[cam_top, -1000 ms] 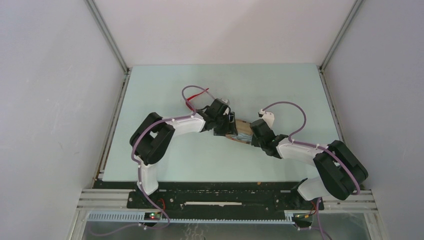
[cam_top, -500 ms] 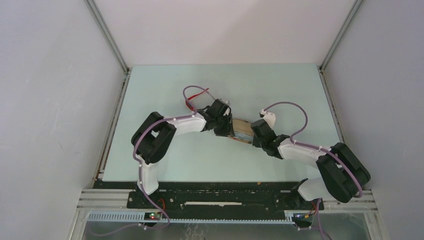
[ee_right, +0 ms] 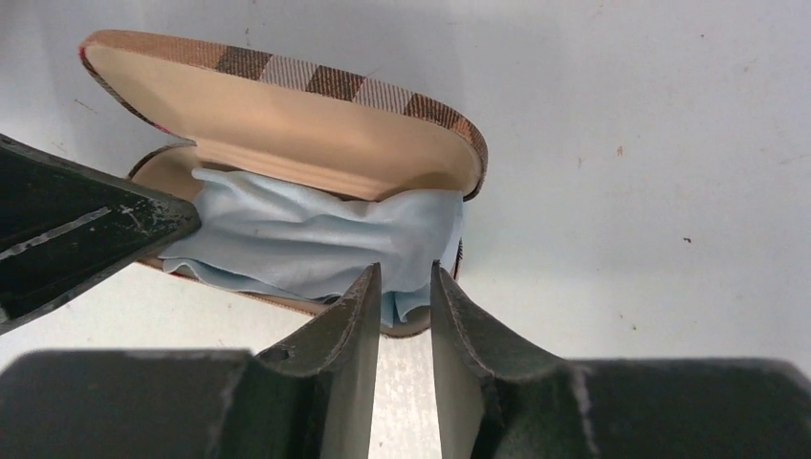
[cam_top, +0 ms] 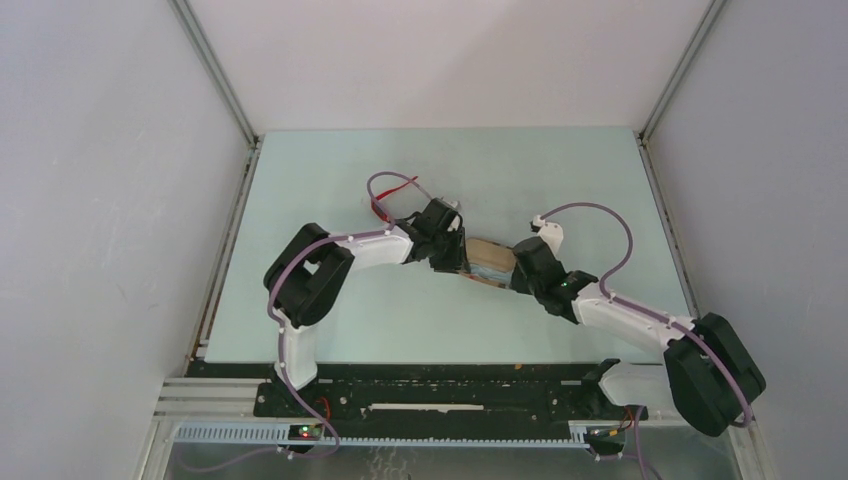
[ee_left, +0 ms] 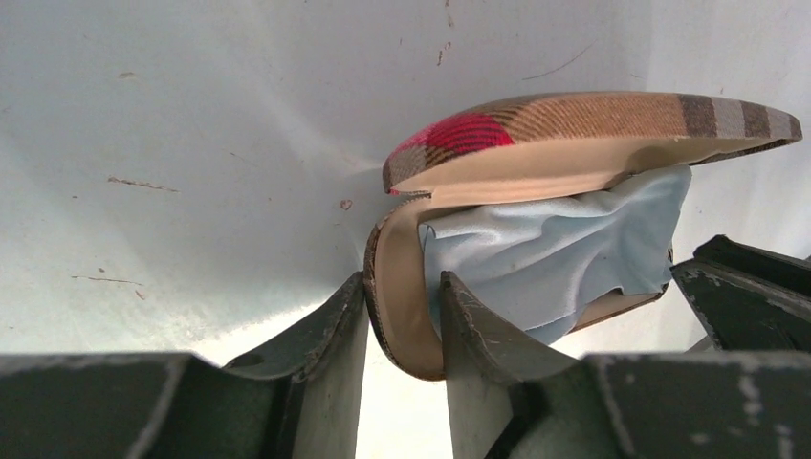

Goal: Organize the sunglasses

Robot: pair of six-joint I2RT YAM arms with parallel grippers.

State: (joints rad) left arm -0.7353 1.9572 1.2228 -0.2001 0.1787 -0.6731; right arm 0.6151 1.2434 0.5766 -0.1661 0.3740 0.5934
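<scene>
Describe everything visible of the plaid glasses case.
The case is a brown oblong clamshell with plaid stripes and a red patch outside, tan lining inside. It lies flat, lid hinged open, a pale blue cloth bunched inside. The left gripper straddles one end wall; the right gripper straddles the other end's rim.

This is a robotics lab test cell. White panels [cam_top: 100, 200] enclose the pale table [cam_top: 450, 160] at 9, 12 and 3 o'clock.

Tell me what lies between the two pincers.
The open plaid case, blue cloth inside, lies between left pincer and right pincer; clearest in the top view.
</scene>
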